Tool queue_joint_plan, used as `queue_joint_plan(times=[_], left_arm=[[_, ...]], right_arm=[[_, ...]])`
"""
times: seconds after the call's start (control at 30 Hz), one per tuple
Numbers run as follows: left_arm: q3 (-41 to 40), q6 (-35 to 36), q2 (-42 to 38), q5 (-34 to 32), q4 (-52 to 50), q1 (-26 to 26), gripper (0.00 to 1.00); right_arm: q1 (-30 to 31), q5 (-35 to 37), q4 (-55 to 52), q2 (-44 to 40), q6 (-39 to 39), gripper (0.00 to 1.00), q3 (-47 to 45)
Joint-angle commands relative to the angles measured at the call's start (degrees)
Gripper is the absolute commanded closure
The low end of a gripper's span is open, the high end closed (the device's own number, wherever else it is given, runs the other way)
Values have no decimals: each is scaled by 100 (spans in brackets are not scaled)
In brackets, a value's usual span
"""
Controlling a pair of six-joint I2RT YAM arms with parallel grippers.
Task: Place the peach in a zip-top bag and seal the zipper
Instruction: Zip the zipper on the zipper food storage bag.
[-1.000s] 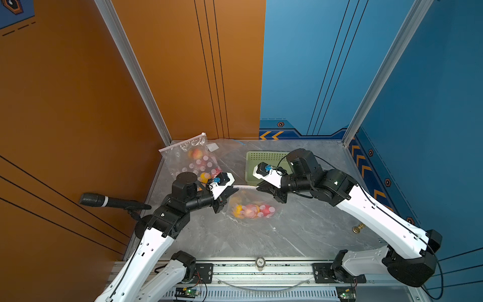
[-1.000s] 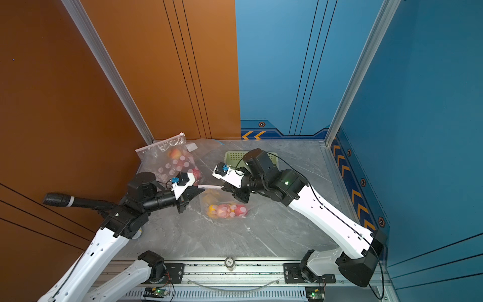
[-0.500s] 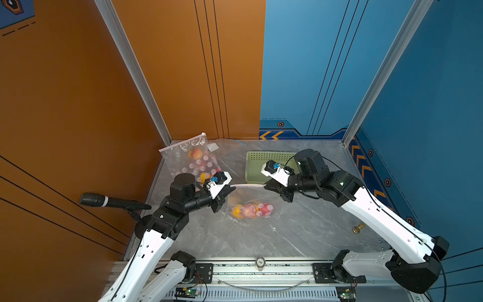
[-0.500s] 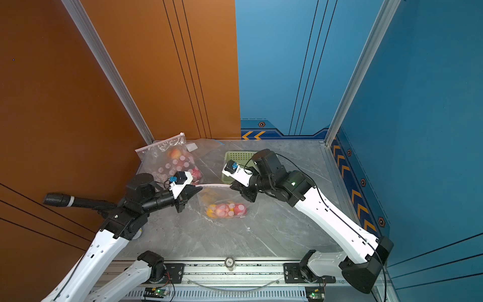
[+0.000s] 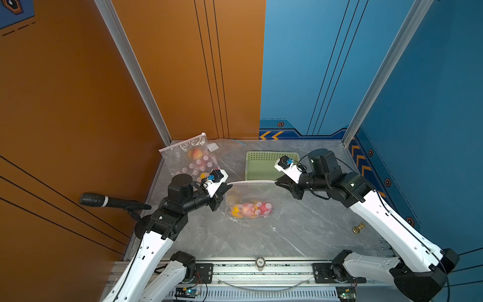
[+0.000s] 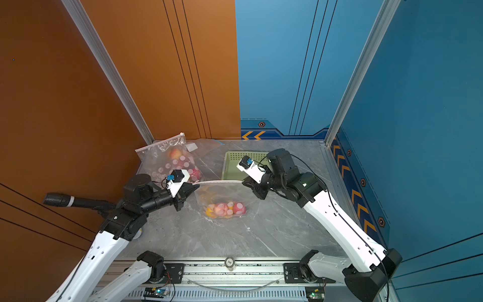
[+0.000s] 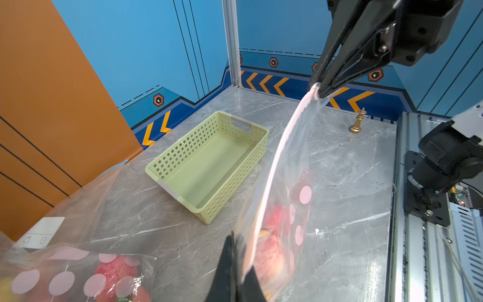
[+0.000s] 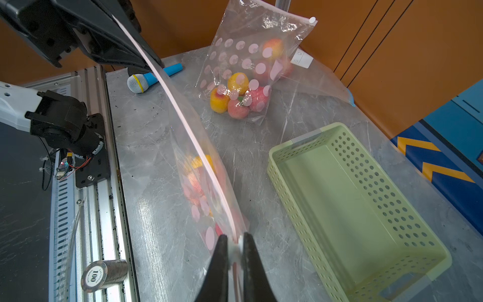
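**Gripping status, left to right**

I see the left gripper [image 5: 226, 185] closed on one end of the zipper [image 5: 251, 181], just off the near-left corner of the green basket [image 5: 261, 157]. The zip-top bag [image 5: 261, 193] hangs from that strip in front of the basket, with the peach [image 5: 246, 209] low inside among other fruit. The right gripper [image 5: 277, 183] pinches the other end, jaws nearly together, beside the basket's near edge.

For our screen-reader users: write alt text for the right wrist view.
The right pincer, shut, grips one end of the pink zipper of a dotted zip-top bag; the left pincer holds the far end above a grey table, fruit sagging inside. Nearby: a second fruit-filled bag, blue toy microphone, empty green basket.
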Motion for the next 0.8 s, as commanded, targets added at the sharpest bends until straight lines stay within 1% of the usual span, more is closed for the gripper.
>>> queue_joint_plan(times=[0.0,0.3,0.77], left_arm=[[-106,-173,-114,-331,185,152,100],[-202,-291,-194,-367,273,370,100],[-266,-422,-232,-389,368,514,100]], right_arm=[[-147,1,-239,-146,105,92,-107],[-314,-19,-203,-171,167,92,-129],[-428,35,-134,-181,210,92,-217]])
